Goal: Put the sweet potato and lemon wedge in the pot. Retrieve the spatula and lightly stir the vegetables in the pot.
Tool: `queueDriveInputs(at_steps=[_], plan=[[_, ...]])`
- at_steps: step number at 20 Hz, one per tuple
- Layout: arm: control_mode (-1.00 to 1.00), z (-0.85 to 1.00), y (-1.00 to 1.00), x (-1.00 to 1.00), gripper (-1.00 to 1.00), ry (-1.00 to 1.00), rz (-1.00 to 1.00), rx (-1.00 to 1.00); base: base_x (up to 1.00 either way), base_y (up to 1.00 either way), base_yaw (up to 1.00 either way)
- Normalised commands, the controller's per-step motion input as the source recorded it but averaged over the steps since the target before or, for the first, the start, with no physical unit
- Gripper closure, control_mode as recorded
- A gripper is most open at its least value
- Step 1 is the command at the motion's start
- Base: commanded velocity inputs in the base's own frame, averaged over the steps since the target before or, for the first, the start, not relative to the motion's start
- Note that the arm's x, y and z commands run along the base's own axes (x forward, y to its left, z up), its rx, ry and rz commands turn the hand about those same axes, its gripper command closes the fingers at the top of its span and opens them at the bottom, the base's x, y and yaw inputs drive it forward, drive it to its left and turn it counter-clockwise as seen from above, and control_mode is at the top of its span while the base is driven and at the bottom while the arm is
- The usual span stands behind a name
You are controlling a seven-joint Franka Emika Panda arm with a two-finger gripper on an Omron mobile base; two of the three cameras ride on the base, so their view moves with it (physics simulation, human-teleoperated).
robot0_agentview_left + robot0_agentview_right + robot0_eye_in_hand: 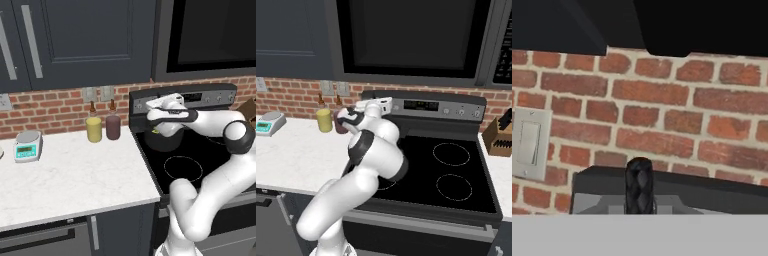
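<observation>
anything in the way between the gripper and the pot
Nothing visible does. The gripper, shut, hangs just above the pot at the back left of the stove. The yellow jar and maroon jar stand off to the side on the counter.

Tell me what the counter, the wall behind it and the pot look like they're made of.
Counter: looks like white marble or marble-look stone, going by the faint grey veining and smooth surface. Wall: red brick, with staggered blocks and pale mortar lines. Pot: probably dark metal with a matte finish; plain grey-black straight side, largely covered by the arm, so this is uncertain.
</observation>
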Motion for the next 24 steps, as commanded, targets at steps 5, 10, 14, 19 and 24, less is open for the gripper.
queueDriveInputs(at_steps=[5,10,14,19,24], plan=[[-1.00,0.39,0.00,-0.01,1.00,0.00,0.00,0.07,0.00,0.00,0.00],[-1.00,-0.03,0.00,0.00,1.00,0.00,0.00,0.01,0.00,0.00,0.00],[-1.00,-0.42,0.00,0.10,1.00,0.00,0.00,0.00,0.00,0.00,0.00],[-1.00,-0.66,-0.07,0.07,1.00,0.00,0.00,0.00,0.00,0.00,0.00],[-1.00,-0.49,-0.33,-0.06,1.00,0.00,0.00,0.00,0.00,0.00,0.00]])
